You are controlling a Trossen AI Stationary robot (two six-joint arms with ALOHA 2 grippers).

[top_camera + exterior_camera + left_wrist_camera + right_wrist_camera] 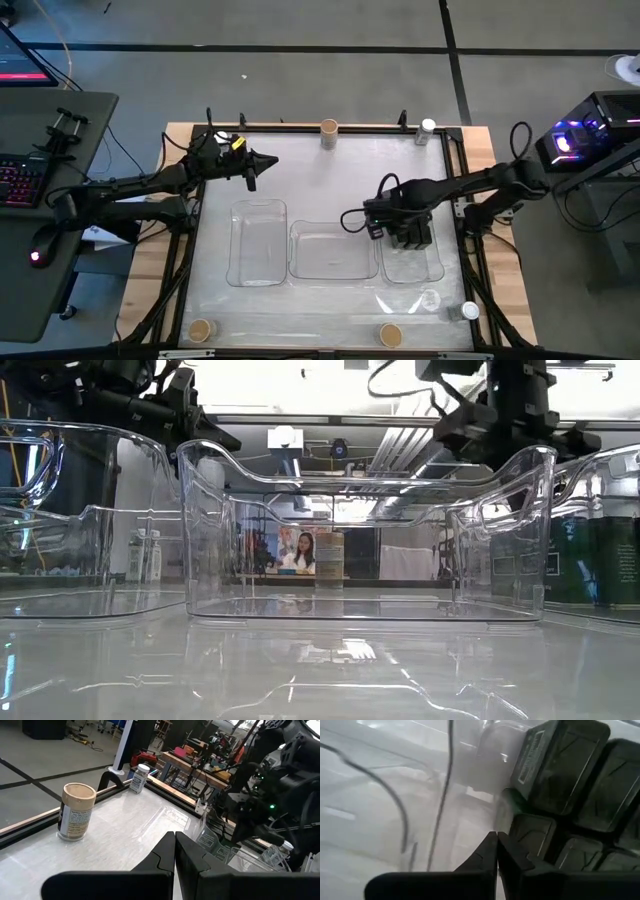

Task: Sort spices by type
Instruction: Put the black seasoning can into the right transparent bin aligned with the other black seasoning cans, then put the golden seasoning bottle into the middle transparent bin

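Observation:
Several black boxy spices (412, 237) stand packed together in the right clear tray (432, 270). My right gripper (383, 226) hangs over that tray's left end, pointing down. It is shut with nothing between its fingers (496, 842), just above the black boxes (565, 765). Round tan-topped spices stand at the far edge (329, 130) and the near edge (200, 330) (390, 335). White-lidded jars stand at the far right (428, 129) and near right (469, 311). My left gripper (264, 160) waits shut above the far left of the table, facing a tan-topped spice (76, 812).
The left tray (258, 243) and middle tray (333, 252) sit side by side mid-table with clear upright walls (360, 535). Bare table lies between the trays and the far edge. A raised frame borders the table (300, 127).

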